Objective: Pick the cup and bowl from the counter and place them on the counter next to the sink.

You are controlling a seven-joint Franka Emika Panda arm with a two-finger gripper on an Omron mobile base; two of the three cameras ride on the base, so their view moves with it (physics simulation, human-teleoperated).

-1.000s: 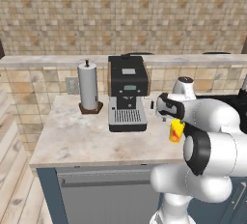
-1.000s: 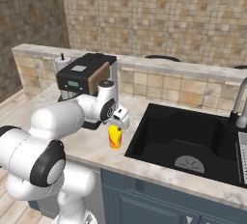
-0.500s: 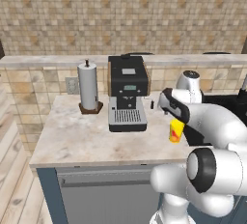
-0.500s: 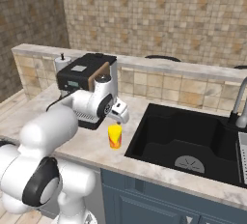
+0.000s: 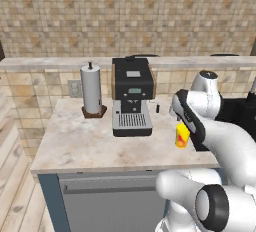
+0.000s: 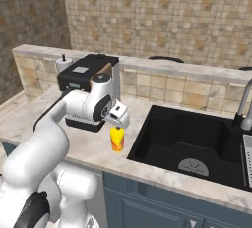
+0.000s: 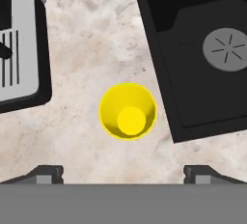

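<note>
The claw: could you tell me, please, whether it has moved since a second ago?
Yes. In the right base view the claw has risen off the cup, which stands unmoved on the counter beside the sink.

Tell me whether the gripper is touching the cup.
Apart. In the hand view the open gripper has bare counter between both fingertips and the cup, which stands upright beside the sink.

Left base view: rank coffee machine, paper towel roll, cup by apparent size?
1. Coffee machine, clearly the largest.
2. Paper towel roll, tall but much narrower.
3. Cup, smallest by far, though partly covered by the arm.
</note>
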